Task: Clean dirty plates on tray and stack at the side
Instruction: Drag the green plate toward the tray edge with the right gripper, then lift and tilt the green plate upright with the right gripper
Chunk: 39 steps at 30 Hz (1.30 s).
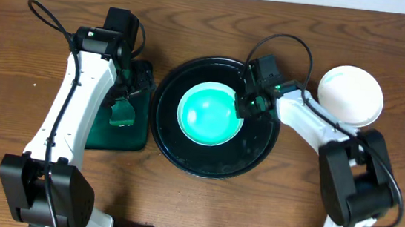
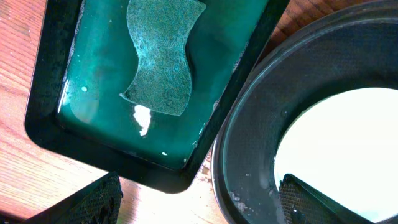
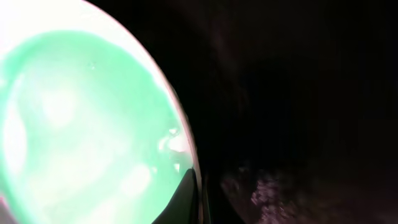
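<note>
A pale plate (image 1: 206, 114) smeared teal-green lies in the middle of the round black tray (image 1: 212, 164). My right gripper (image 1: 247, 103) is shut on that plate's right rim. In the right wrist view the plate (image 3: 81, 112) fills the left side, and its edge runs between my right gripper's (image 3: 202, 190) fingers, over the dark tray (image 3: 298, 93). A clean white plate (image 1: 349, 96) rests on the table to the right of the tray. My left gripper (image 1: 122, 110) hangs open and empty over the green tray; its fingers (image 2: 93, 202) straddle the gap between both trays.
A rectangular dark-green tray (image 1: 103, 137) of teal water holds a sponge (image 2: 163, 59), left of the black tray (image 2: 261, 124). The plate (image 2: 348, 143) shows at the right of the left wrist view. Wood tabletop surrounds everything.
</note>
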{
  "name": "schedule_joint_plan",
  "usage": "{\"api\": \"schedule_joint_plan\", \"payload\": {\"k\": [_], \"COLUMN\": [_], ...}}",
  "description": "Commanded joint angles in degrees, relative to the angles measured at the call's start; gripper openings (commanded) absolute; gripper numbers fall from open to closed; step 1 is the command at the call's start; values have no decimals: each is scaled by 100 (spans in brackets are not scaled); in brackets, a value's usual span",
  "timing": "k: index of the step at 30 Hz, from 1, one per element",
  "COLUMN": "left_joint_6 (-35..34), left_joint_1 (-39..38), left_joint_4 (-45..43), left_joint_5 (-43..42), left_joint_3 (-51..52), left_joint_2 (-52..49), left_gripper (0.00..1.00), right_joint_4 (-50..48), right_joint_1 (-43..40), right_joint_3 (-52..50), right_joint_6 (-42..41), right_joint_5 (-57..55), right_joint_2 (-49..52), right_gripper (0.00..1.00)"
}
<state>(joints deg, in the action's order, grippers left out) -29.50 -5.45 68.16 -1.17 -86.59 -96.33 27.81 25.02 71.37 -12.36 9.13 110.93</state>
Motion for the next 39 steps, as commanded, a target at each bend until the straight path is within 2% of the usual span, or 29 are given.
{"api": "schedule_joint_plan", "payload": {"k": [1, 8, 15, 27, 39], "left_joint_6": [76, 76, 76, 74, 74], "left_joint_1": [-4, -4, -4, -4, -4], "left_joint_4": [35, 42, 61, 59, 59], "left_joint_5": [26, 26, 26, 26, 26], "left_joint_3": [-20, -20, -20, -20, -20], "left_joint_2": [-11, -11, -11, -11, -11], "left_gripper": [82, 82, 82, 82, 82], "right_joint_4": [-4, 33, 33, 149, 131], "right_joint_1": [208, 566, 608, 898, 1818], "right_joint_3": [9, 9, 9, 9, 9], "right_joint_6": [417, 804, 1082, 2542, 4286], "right_joint_5": [-1029, -2085, -2446, -3106, -5761], "right_joint_2": [-595, -1108, -1510, -2166, -2223], "right_gripper": [2, 1, 1, 1, 1]}}
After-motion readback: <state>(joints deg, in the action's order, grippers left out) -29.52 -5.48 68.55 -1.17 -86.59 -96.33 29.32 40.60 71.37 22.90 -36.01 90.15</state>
